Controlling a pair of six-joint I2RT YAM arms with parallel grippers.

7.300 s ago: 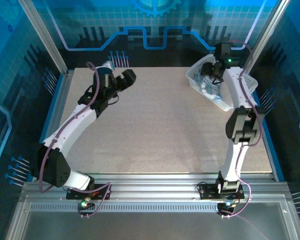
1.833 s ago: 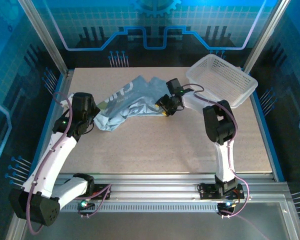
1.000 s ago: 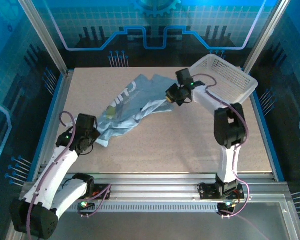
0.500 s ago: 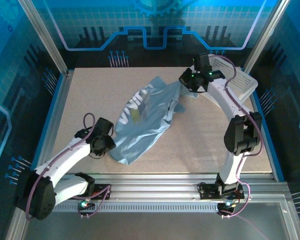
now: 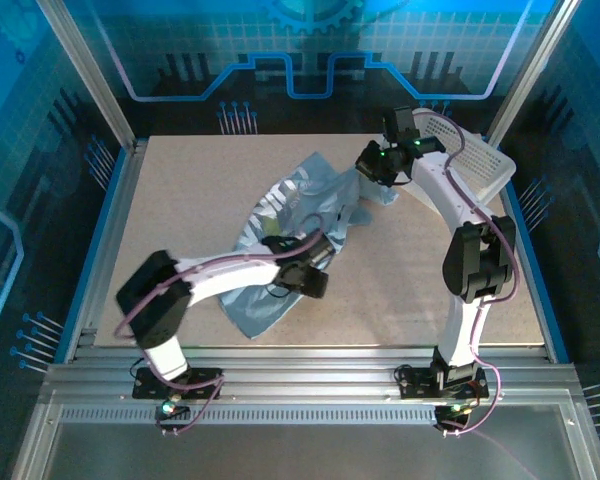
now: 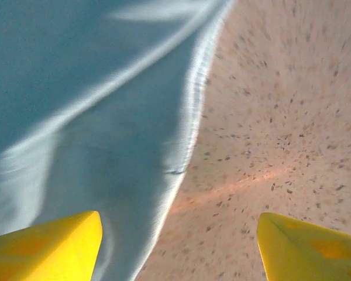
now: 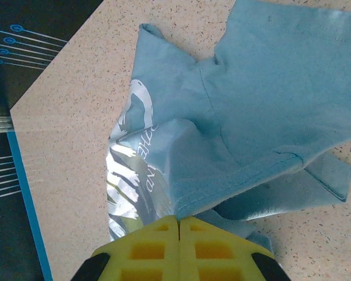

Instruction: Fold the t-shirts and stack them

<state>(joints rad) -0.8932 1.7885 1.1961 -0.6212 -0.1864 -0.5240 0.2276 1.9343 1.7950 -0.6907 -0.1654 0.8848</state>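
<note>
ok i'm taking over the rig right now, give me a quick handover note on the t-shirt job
Left gripper: open, holding nothing, above the t-shirt's edge where it meets the table.
Right gripper: shut on a bunched part of the t-shirt, close to the basket.
T-shirt: on the table outside the basket, rumpled, print partly showing.
Done: no fold made yet.
Left: spread it flat, fold it, stack it.

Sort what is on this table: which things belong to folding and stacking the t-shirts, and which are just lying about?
Belong to the job:
- the t-shirt, pinched in the shut right claw
- the open left claw, over its edge
- the white lattice basket, far right

Just lying about:
- nothing
</note>
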